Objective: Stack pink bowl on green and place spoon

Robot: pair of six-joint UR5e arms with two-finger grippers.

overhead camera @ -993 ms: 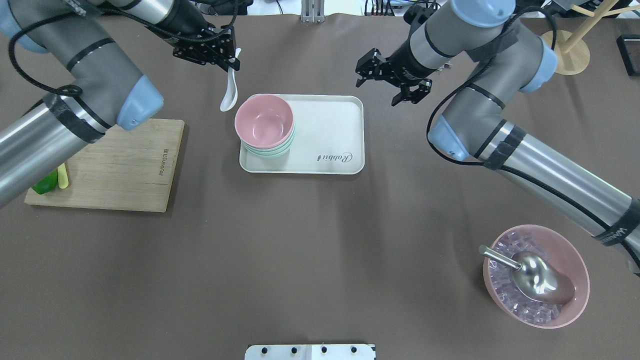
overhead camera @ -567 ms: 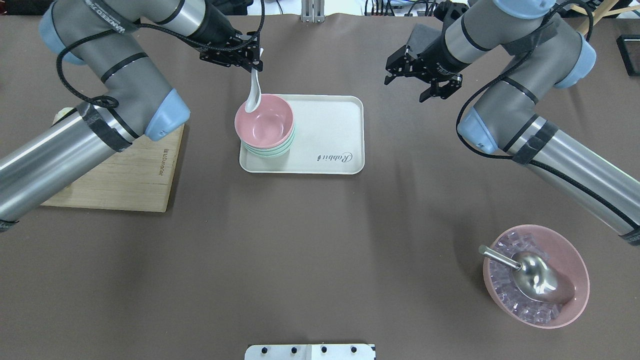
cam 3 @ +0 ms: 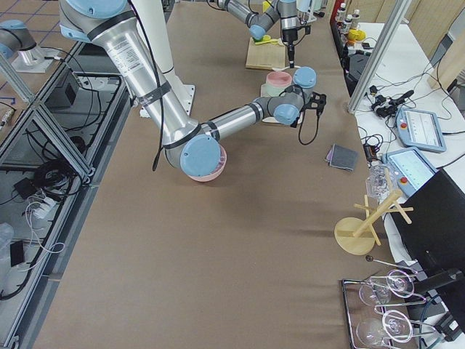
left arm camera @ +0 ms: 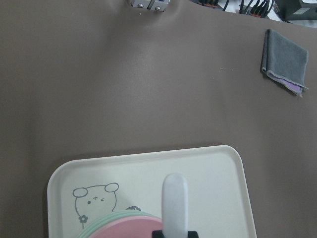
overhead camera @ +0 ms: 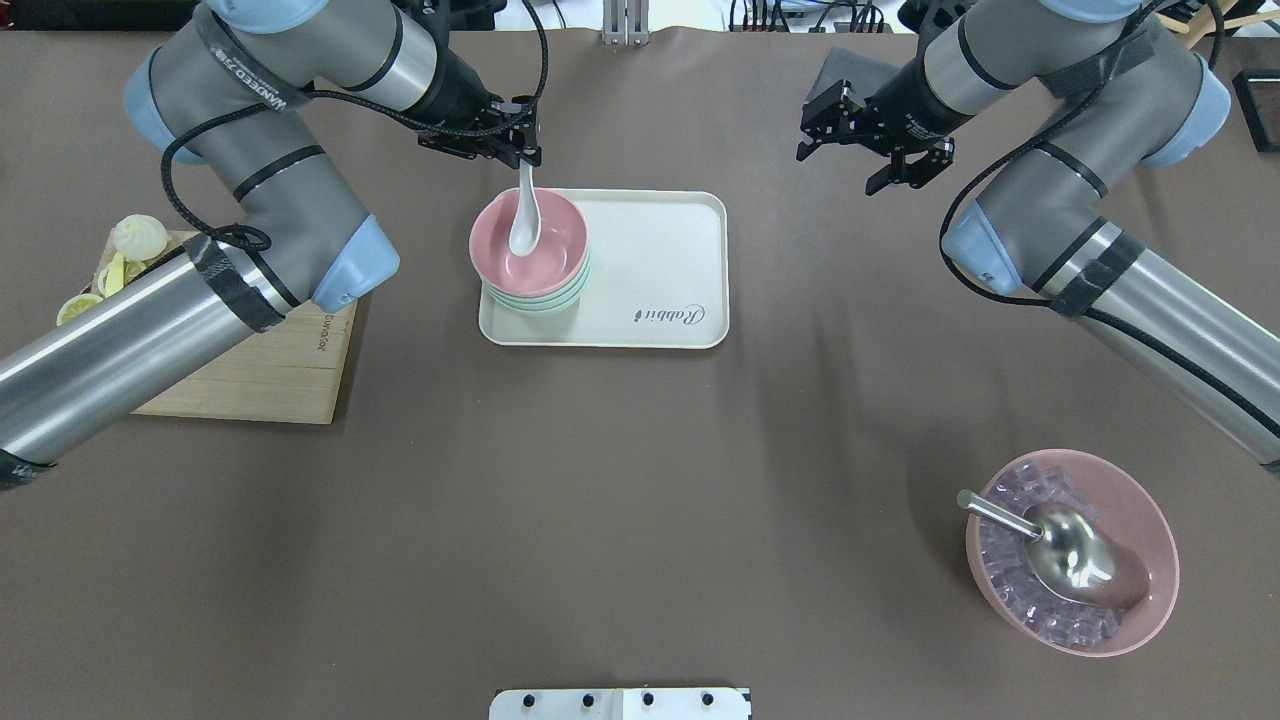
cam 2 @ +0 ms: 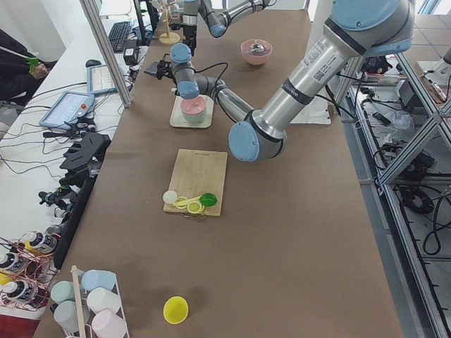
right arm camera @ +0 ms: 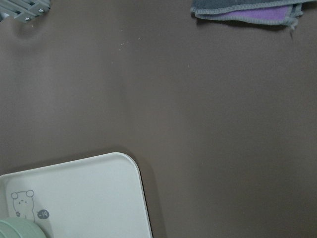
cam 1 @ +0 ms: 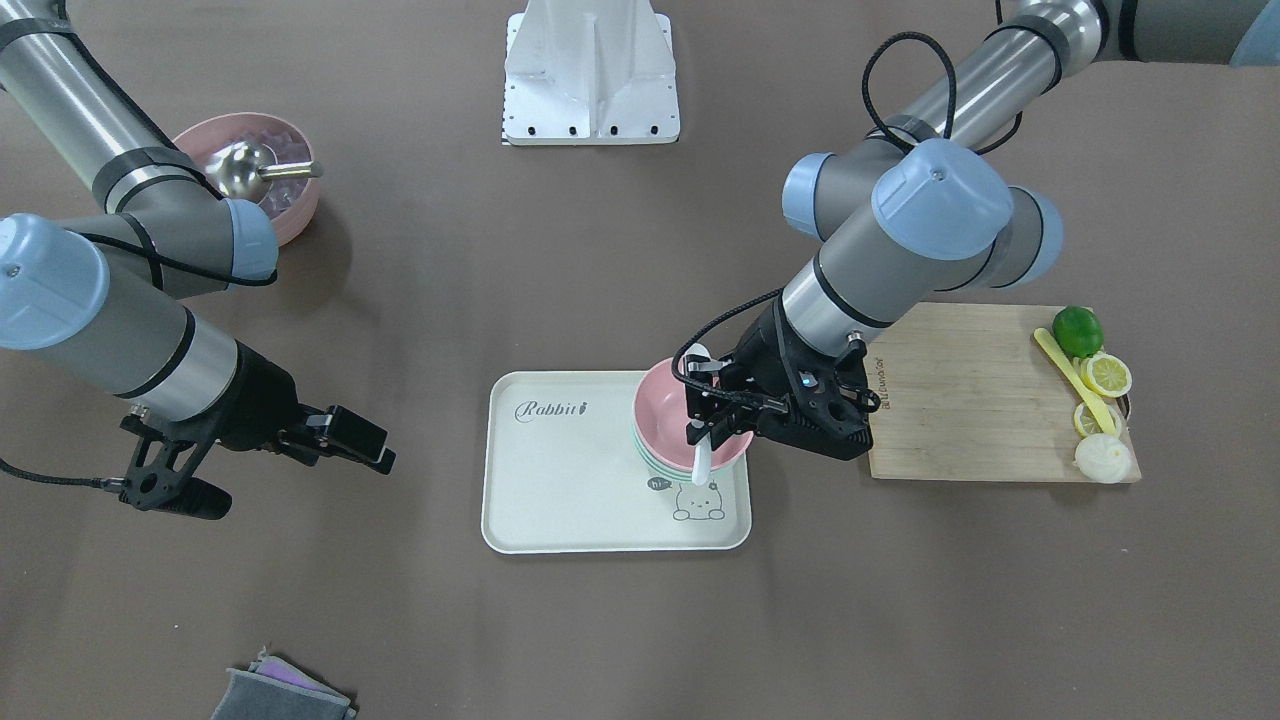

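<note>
The small pink bowl [overhead camera: 545,255] sits nested on the stack of mint-green bowls [overhead camera: 535,303] at the left end of the white tray [overhead camera: 655,270]. My left gripper [overhead camera: 527,157] is shut on the handle of the white spoon [overhead camera: 524,222], whose scoop hangs inside the pink bowl. In the front-facing view the left gripper [cam 1: 706,424] holds the spoon [cam 1: 702,460] over the pink bowl [cam 1: 662,400]. The left wrist view shows the spoon handle [left arm camera: 176,206] above the pink bowl's rim [left arm camera: 133,227]. My right gripper [overhead camera: 868,150] is open and empty, right of the tray.
A large pink bowl [overhead camera: 1140,500] with ice cubes and a metal scoop [overhead camera: 1060,555] stands at the near right. A wooden cutting board [cam 1: 965,395] with lime, lemon slices and a yellow utensil lies to the left. A grey cloth [left arm camera: 285,62] lies beyond the tray.
My left gripper carried the spoon right, from beside the bowls to over the pink bowl, and its scoop now hangs inside. My right gripper moved right and away from the tray.
</note>
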